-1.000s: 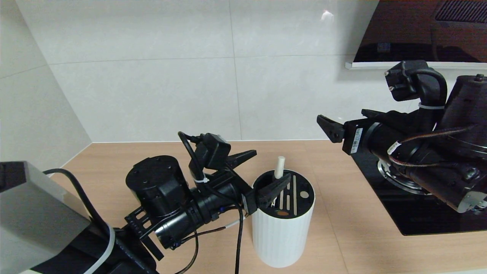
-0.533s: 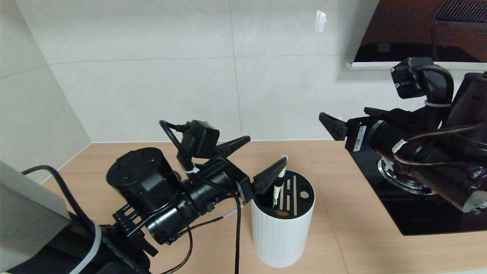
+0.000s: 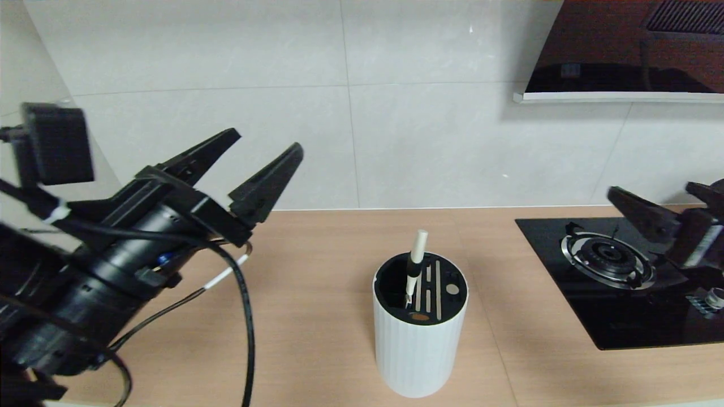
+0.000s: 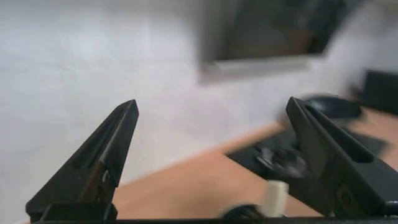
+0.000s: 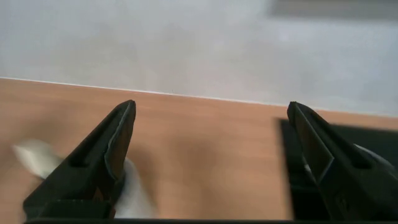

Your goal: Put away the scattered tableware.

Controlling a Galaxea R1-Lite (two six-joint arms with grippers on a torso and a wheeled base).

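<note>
Grey-white tiles cover the wall (image 3: 226,141) behind everything. Below it runs a light wooden countertop (image 3: 317,316). A dark range hood (image 3: 622,51) hangs at the upper right, and under it a black glass hob (image 3: 622,322) is set into the counter.

The left gripper (image 3: 266,140) is held high over the counter's left side, well apart from the holder, with its two black fingers spread wide and nothing between them. The left wrist view shows the same wide gap (image 4: 211,106), with the wall and the blurred hob (image 4: 280,155) beyond. A black cable (image 3: 246,316) droops from that arm and hides a strip of the counter.

A white ribbed holder (image 3: 416,350) stands upright on the counter between the two arms, left of the hob. Its black top has narrow slots and an open well.

The right gripper (image 3: 650,187) sits at the right edge above the hob, fingers wide apart and empty, covering the hob's far right part. From its wrist the gap (image 5: 210,106) frames bare counter.

A round gas burner (image 3: 605,257) lies on the hob, just left of that gripper.

The utensil (image 3: 417,251), with a white handle and a black neck, stands in the holder's well, leaning slightly, with its handle rising above the rim. Its tip is hidden inside.
</note>
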